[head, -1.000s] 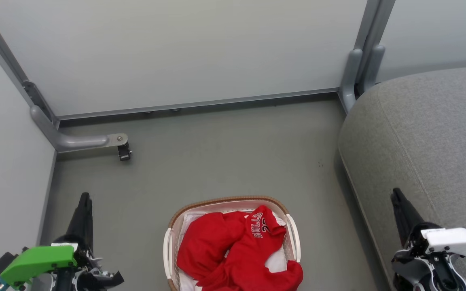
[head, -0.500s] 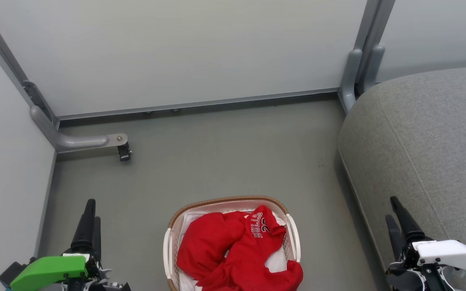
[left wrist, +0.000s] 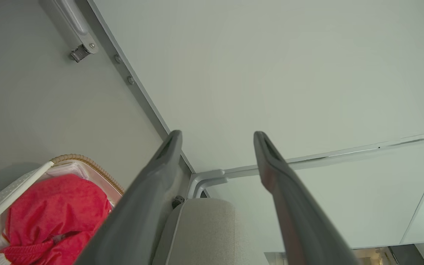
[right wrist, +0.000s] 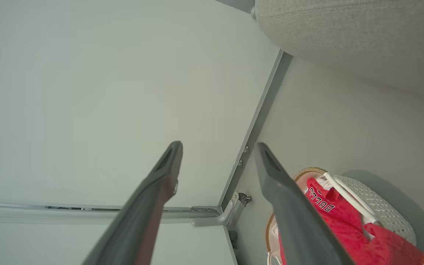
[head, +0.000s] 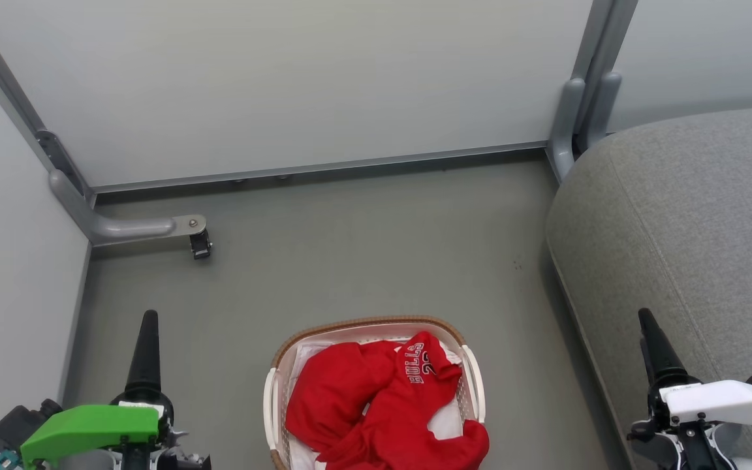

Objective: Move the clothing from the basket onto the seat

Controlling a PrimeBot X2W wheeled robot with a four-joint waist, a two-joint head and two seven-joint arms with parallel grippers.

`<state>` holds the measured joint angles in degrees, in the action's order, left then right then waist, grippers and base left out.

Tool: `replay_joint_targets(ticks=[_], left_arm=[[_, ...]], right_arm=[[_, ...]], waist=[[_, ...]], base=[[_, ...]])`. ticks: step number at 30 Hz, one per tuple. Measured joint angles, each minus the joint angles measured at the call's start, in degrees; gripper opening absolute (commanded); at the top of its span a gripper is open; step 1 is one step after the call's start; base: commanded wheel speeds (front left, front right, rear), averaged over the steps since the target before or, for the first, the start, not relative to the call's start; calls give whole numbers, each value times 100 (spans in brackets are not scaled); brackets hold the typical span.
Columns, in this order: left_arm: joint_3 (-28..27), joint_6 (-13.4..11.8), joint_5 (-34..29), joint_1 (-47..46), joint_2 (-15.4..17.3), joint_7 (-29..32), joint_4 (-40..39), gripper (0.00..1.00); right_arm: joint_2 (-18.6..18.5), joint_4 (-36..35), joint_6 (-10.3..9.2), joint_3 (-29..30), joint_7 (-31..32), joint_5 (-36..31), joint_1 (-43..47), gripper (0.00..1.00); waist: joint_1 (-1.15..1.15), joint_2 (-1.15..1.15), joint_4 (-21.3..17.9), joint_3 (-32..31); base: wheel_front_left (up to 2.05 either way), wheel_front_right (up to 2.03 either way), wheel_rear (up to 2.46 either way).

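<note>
The red clothing lies heaped in the basket, with the seat off to its right. The left gripper and right gripper flank the basket, jaws wide apart and empty. I'd come down on the top fold and pinch cloth, not the liner. The basket's near end is cut off, and where one garment ends is unclear.

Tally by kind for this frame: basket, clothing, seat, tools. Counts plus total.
basket: 1
red clothing heap: 1 (in the basket; separate pieces can't be told apart)
seat: 1
tools: 2 (left tool, right tool, both open and empty)
Total: 5
</note>
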<state>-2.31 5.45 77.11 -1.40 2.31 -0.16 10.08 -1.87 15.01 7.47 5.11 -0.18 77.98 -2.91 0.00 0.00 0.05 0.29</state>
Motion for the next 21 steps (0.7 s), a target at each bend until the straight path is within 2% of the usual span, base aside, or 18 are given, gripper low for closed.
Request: replay_joint_targets(ticks=[7, 21], left_arm=[[104, -135, -737, 87, 3, -166, -181, 100], [431, -253, -2388, 238, 9, -446, -404, 100]], right_arm=[[-12, -225, 0, -32, -147, -857, 31, 100], [-34, -419, 0, -199, -425, -2450, 148, 100]], waist=[[0, 0, 7, 10], [0, 0, 28, 9]], base=[[0, 0, 0], [0, 0, 0]])
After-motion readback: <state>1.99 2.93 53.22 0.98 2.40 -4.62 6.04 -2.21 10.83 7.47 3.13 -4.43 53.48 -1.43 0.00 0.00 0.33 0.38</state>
